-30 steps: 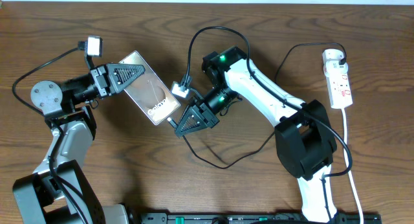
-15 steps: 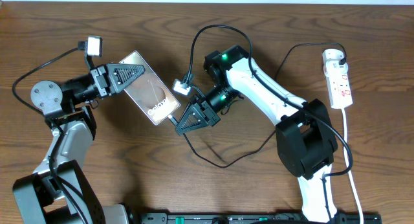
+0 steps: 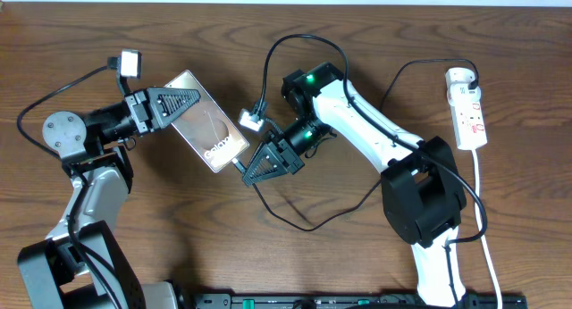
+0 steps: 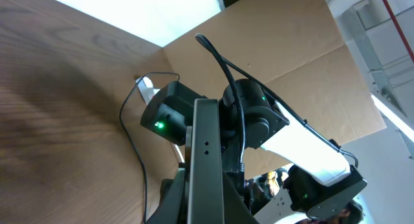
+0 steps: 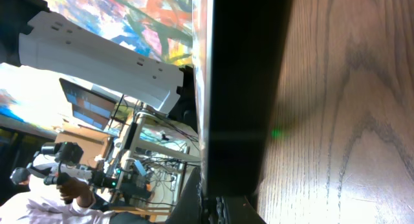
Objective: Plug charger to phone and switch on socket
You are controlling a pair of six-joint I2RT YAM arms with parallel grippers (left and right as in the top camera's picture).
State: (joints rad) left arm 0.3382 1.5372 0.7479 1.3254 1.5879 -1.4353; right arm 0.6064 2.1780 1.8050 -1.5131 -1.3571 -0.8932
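L gripper point(image 3: 189, 100), left of centre, is clamped tight on the far-left end of the phone point(image 3: 211, 127), screen up. In the L wrist view the phone shows only edge-on, as a thin grey bar. Its long axis runs diag. across the table point(image 3: 89, 32), far-left to near-right, w/ the "Galaxy" end pointing at the R arm. Just off that near-right short edge sits the plug tip of the charger point(image 3: 284, 221). It's pinched in R gripper point(image 3: 253, 171), fingers narrow on it, and the black cable loops near, then off right. So the plug lies near-right of the phone end, approx. in line w/ the long axis. Judging by that, the push should go along the axis toward far-left, w/ L gripper bracing the other end. Can't tell if the tip is touching, part-seated or just short: overhead is too small, and the R wrist view is only a dark blur up close. The socket point(image 3: 468, 111) lies at far right, well apart from both grippers. R arm is the nearer one for the switch, prob. once the plug is in.
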